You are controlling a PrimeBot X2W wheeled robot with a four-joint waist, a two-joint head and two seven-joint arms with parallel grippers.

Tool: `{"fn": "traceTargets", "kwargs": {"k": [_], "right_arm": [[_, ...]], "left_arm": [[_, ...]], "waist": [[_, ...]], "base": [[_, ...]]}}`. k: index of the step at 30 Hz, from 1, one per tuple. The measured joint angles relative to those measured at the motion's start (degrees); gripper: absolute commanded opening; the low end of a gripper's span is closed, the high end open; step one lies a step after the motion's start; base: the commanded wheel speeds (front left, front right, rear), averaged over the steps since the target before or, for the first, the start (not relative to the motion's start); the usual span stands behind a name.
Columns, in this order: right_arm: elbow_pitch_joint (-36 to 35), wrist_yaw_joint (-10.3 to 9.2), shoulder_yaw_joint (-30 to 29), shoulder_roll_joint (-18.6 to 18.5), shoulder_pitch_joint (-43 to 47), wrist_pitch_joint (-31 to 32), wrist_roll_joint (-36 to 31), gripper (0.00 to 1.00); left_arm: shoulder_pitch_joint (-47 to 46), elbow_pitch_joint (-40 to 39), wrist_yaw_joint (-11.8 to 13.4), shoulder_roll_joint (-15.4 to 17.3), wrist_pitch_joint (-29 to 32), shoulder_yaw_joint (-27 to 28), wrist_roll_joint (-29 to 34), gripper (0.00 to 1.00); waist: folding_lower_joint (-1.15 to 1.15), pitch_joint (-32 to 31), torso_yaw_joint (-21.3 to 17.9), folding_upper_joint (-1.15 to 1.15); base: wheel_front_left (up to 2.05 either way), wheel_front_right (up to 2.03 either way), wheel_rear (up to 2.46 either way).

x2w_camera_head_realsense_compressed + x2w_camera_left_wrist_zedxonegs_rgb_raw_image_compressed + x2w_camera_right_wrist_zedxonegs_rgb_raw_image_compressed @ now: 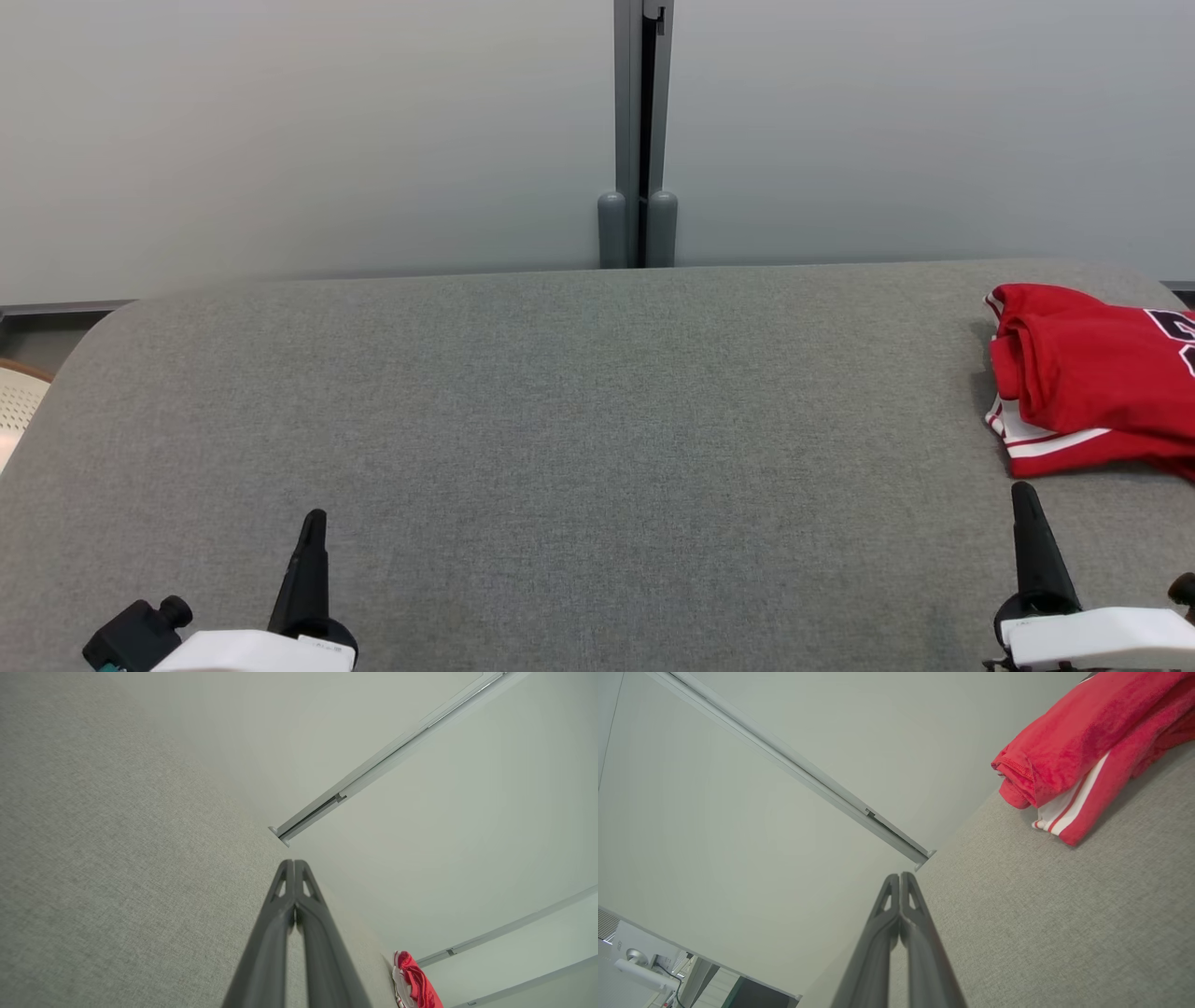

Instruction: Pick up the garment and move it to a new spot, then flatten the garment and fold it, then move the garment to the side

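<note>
The folded red garment (1083, 373) is lying at the grey table's (560, 420) far right edge — left gripper (314, 521) and right gripper (1023, 493) are pointing across its near side, fingers pressed together, empty.

L hand (314, 519), R hand (1023, 491): closed, empty, low.
</note>
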Motion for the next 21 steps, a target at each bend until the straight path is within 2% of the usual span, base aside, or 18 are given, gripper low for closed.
{"fn": "traceTargets", "kwargs": {"k": [21], "right_arm": [[1.05,0.00,-1.75,-0.11,-2.79,3.36,13.39,0.00]], "left_arm": [[-3.36,1.77,-1.89,0.15,3.37,2.86,-12.24,0.00]], "waist": [[0.00,1.06,0.24,0.00]], "base": [[0.00,0.00,0.00]]}}
